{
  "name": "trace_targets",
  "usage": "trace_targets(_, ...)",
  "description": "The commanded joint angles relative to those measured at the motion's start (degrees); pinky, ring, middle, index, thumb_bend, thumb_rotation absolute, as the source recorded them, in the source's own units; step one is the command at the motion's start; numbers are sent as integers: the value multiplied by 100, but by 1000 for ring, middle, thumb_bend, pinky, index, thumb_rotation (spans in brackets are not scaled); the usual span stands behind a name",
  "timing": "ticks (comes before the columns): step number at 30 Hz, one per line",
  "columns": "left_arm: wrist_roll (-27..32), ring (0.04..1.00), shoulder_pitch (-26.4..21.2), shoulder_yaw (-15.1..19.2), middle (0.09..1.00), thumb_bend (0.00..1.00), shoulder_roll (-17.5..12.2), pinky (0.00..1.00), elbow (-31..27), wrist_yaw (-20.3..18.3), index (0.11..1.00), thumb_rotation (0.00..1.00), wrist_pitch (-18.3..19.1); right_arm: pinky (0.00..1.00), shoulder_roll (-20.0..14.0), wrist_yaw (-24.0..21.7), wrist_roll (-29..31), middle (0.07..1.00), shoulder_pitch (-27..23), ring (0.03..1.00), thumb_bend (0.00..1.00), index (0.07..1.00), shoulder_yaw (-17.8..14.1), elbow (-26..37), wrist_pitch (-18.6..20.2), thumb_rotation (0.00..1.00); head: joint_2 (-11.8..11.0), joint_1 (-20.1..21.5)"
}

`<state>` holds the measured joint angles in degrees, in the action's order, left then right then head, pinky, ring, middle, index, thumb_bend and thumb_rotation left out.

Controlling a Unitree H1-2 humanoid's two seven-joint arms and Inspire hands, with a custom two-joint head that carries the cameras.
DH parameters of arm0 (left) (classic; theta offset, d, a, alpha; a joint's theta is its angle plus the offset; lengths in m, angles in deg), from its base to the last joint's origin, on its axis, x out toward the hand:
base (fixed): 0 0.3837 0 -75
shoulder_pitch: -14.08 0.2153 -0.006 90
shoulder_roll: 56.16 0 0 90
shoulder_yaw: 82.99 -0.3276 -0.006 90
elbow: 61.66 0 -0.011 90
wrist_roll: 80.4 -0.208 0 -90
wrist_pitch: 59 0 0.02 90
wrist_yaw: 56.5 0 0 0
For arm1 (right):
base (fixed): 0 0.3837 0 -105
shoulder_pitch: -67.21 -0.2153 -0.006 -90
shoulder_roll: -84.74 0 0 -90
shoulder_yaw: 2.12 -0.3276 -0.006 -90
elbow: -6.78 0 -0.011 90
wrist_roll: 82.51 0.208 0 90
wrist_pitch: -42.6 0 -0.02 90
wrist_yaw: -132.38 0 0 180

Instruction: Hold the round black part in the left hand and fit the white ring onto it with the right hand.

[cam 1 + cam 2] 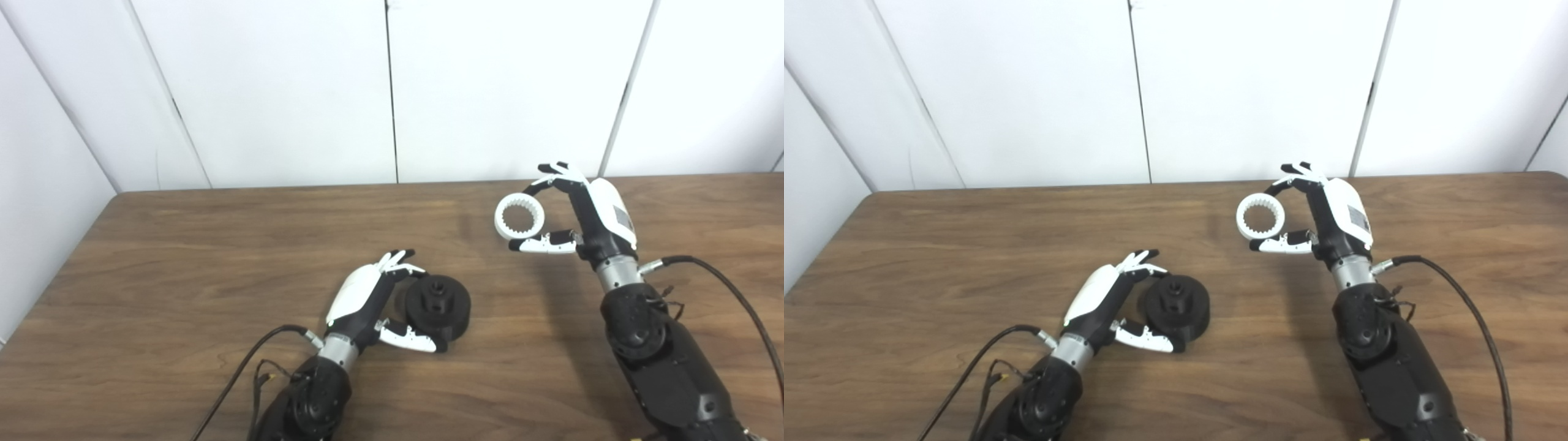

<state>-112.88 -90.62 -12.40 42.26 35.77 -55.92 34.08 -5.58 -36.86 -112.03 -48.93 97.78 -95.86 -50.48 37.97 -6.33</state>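
Left hand is lying low over the wooden table, near the front of the work area, and is grasping the round black part. Its fingers are curling over the far side of the part, and its thumb is pressing against the near side. The part is sitting on the table surface, with its raised central hub facing upward and slightly toward the camera. Whether the part is being lifted clear of the table cannot be told; it appears to be resting there.

Right hand is standing farther back and to the right, with its wrist rising from the forearm. It is pinching the white ring between its upper fingers and its thumb. The ring is being held off the table, to the left of the palm, with its toothed inner edge showing and its opening facing roughly toward the camera. A faint shadow is falling on the table below it.

Ring and black part are staying well apart, the ring up and to the right of the part. A black cable is trailing from the right wrist, and another cable is running from the left wrist. White wall panels are standing behind the table.
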Motion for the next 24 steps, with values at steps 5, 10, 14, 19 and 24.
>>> trace_targets(5,-156,1000,-129,-13,968,892,-8,1000,-16,28,625,229,25,857,-4,-298,161,855,14,938,520,482,-112,753,-68,140,15,4)
trace_targets(10,-139,1000,-143,3,967,889,-10,1000,10,43,624,224,-1,870,63,-544,266,850,292,937,520,482,-135,1382,-21,140,16,49)
trace_targets(14,-132,1000,-153,9,963,888,-4,997,36,57,622,215,-17,870,108,-733,286,842,497,930,521,482,-138,1784,51,140,11,65)
trace_targets(19,-130,1000,-157,7,962,891,5,993,39,59,621,208,-10,896,220,-977,343,844,780,928,520,482,-106,2288,193,141,10,70)
trace_targets(24,-130,1000,-160,8,963,891,2,995,40,61,621,206,-9,879,299,-1257,311,843,953,920,520,482,-16,2616,317,140,19,85)
